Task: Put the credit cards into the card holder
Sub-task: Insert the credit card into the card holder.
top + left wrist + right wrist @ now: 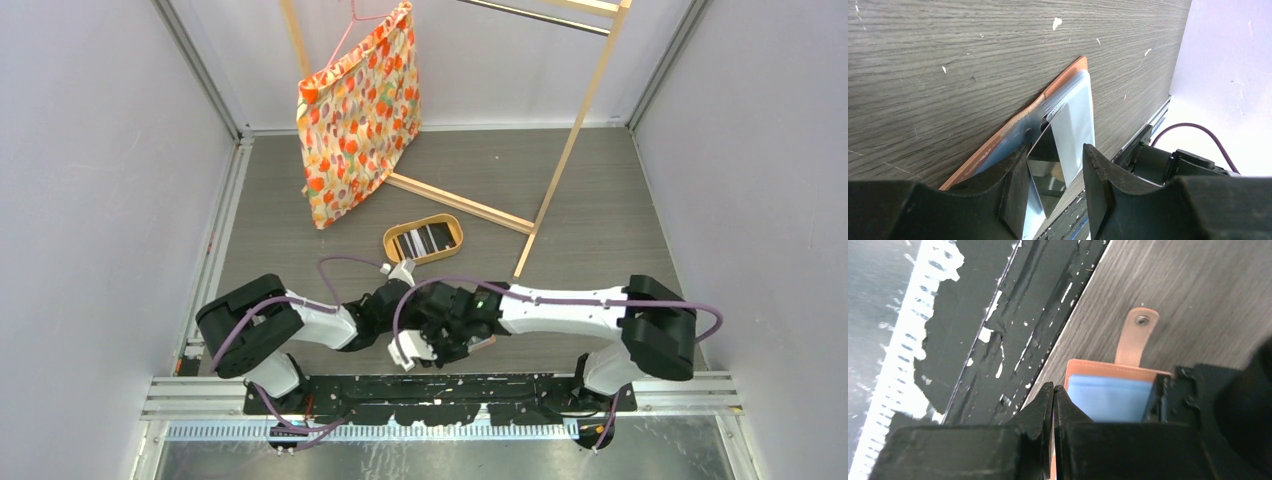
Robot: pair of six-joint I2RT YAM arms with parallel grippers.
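At the near edge of the counter [580, 220], the open card holder [1108, 397] is laid flat, its blue lining turned up and its snap tab [1137, 340] stretched out on the wood. The right claw [1053, 390] is clenched tight at the holder's edge; whether a flap is pinched there cannot be told. The left claw [1055, 152] is set astride a dark, shiny card [1045, 162] resting on the holder's inner pockets, with one finger on either side. That card is not gripped. Farther back, an oval wooden tray [387, 242] holding more cards [428, 238] is seen near mid-counter. Beyond it, a flowered bag [358, 115] is hung from a pink hanger [345, 40] beside a wooden rack [575, 130].
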